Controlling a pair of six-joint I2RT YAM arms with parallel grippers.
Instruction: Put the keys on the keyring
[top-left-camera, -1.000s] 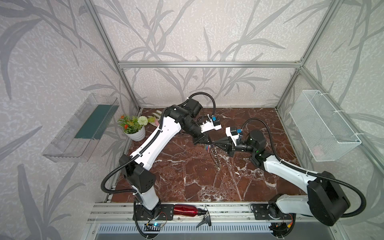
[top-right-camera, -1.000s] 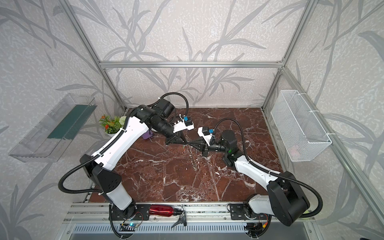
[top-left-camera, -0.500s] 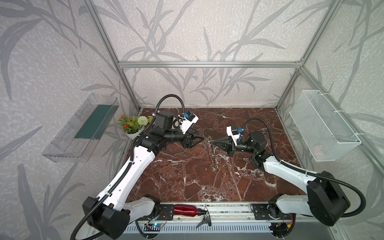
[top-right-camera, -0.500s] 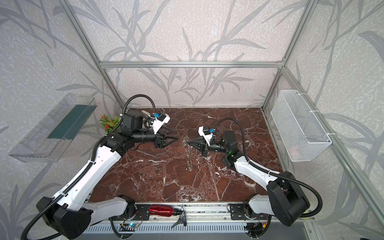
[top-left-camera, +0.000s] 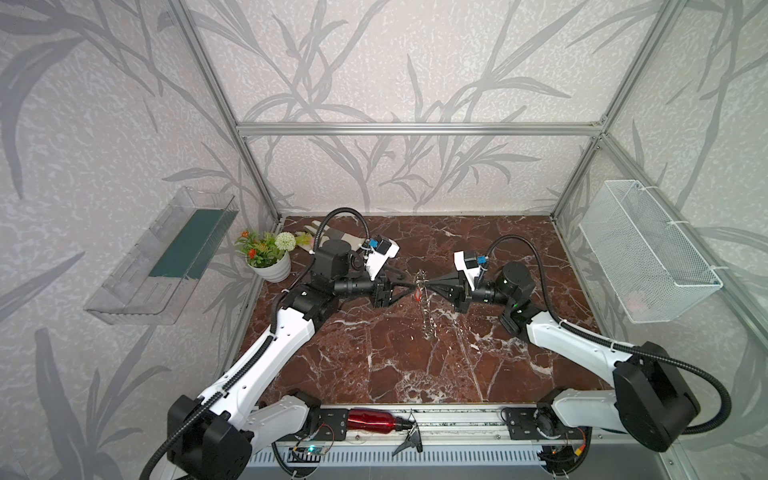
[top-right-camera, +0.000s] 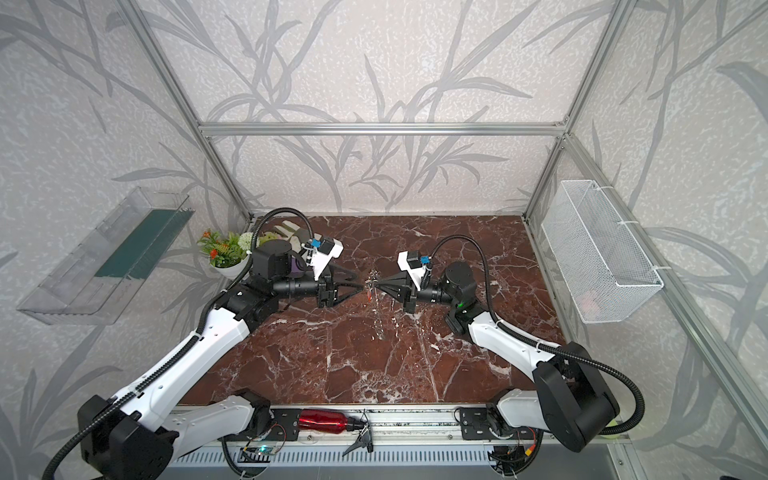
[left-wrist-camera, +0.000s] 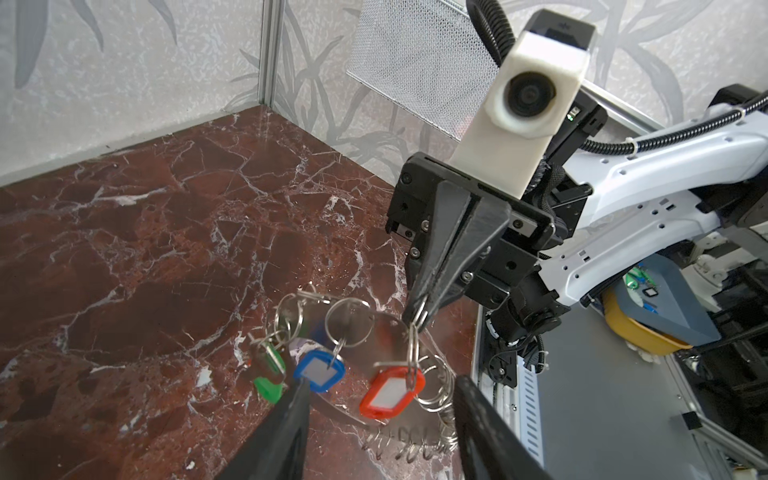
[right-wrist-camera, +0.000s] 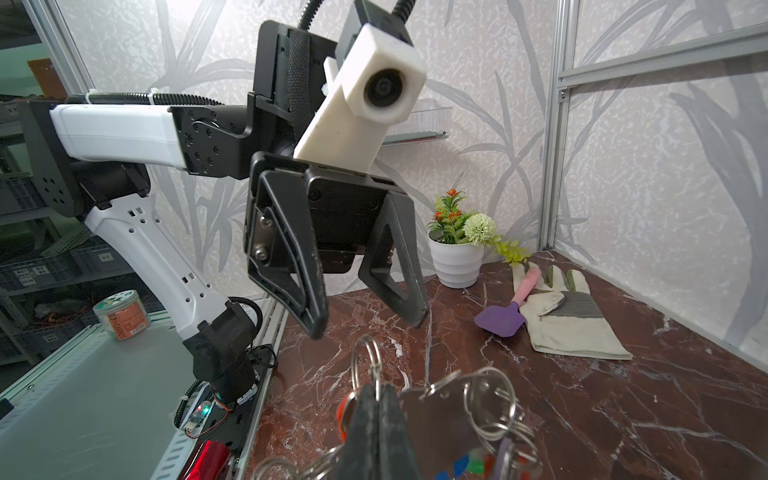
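The keyring (left-wrist-camera: 384, 332), a grey plate edged with split rings, hangs in the air in both top views (top-left-camera: 423, 286) (top-right-camera: 372, 286). My right gripper (left-wrist-camera: 419, 311) (right-wrist-camera: 376, 390) is shut on one of its rings. Keys with green (left-wrist-camera: 270, 386), blue (left-wrist-camera: 319, 371) and red (left-wrist-camera: 392, 390) tags dangle from rings on the plate. My left gripper (left-wrist-camera: 382, 382) (right-wrist-camera: 369, 328) faces it from the left, open, its fingers (left-wrist-camera: 286, 432) either side of the red tag and holding nothing. In a top view the two grippers point tip to tip (top-left-camera: 409, 286), with the keyring between them.
A flower pot (top-left-camera: 270, 257), a work glove (right-wrist-camera: 569, 316) and a purple trowel (right-wrist-camera: 498, 320) lie at the back left. A red bottle (top-left-camera: 372, 419) lies on the front rail. A wire basket (top-left-camera: 648, 253) and a clear shelf (top-left-camera: 166, 257) hang on the side walls.
My left gripper opened, drew back to the left as its arm folded down, then came back towards the keyring. The right gripper kept still with the keyring.
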